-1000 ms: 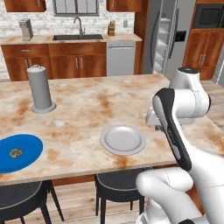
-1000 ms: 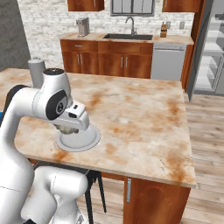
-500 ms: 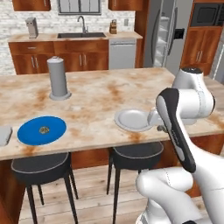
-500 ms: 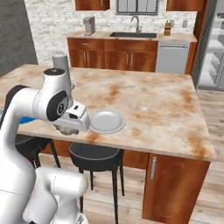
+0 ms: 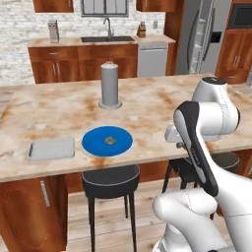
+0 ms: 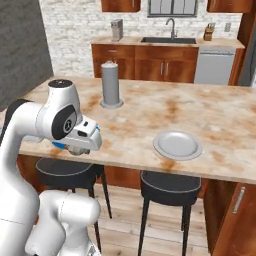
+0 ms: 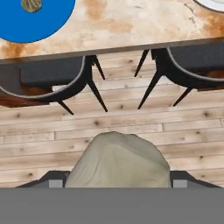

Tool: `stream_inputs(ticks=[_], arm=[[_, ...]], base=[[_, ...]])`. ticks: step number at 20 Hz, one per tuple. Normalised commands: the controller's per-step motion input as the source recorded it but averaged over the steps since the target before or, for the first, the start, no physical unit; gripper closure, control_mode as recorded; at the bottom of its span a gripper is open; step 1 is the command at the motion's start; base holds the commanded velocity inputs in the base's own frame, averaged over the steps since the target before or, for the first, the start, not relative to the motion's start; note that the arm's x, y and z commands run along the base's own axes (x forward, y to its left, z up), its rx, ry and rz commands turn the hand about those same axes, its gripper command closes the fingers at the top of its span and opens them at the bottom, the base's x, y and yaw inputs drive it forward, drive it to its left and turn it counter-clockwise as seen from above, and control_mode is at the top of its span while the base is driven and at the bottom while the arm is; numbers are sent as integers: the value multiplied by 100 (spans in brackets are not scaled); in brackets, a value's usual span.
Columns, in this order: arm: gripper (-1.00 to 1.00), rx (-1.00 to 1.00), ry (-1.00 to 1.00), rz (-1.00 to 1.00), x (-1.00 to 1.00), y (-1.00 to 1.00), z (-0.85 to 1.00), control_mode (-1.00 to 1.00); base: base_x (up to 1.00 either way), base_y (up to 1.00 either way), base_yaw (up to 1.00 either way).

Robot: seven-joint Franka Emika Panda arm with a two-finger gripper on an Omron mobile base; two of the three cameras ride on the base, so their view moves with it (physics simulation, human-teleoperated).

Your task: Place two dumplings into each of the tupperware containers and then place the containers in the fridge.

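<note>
A lumpy tan-olive dumpling [image 7: 117, 159] sits between my gripper's [image 7: 117, 183] dark fingertips, which are shut on it. The hand hangs off the counter's front edge, above the wood floor and stools. In the right base view the gripper [image 6: 76, 149] hangs below the white wrist, and in the left base view it is mostly hidden behind the forearm. Another dumpling [image 5: 109, 141] lies on the round blue plate [image 5: 96, 142], also seen in the hand view as dumpling [image 7: 31, 4] and plate [image 7: 41, 24]. A flat light-grey tupperware container [image 5: 51, 148] lies left of that plate. The steel fridge [image 5: 204, 34] stands at the back right.
A tall grey cylinder [image 5: 110, 84] stands mid-counter. A round light-grey plate [image 6: 177, 145] lies near the counter's front edge, right of the arm. Black stools [image 5: 109, 179] [image 6: 172, 187] stand under the counter edge. The sink and wooden cabinets line the back wall.
The base has driven along the counter, so the whole scene slid right in both base views. The light-grey container has come into sight. The gripper's hold looks unchanged.
</note>
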Motion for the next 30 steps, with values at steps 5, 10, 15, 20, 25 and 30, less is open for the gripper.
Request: stream_inputs(ticks=[5,10,15,20,25,30], arm=[[100,0,0,0,0,0,0,100],[100,0,0,0,0,0,0,100],[100,0,0,0,0,0,0,100],[100,0,0,0,0,0,0,100],[100,0,0,0,0,0,0,100],[100,0,0,0,0,0,0,100]], base=[[0,100,0],[9,96,0],[56,-12,0],[54,-9,0],[29,68,0],[47,-1,0]])
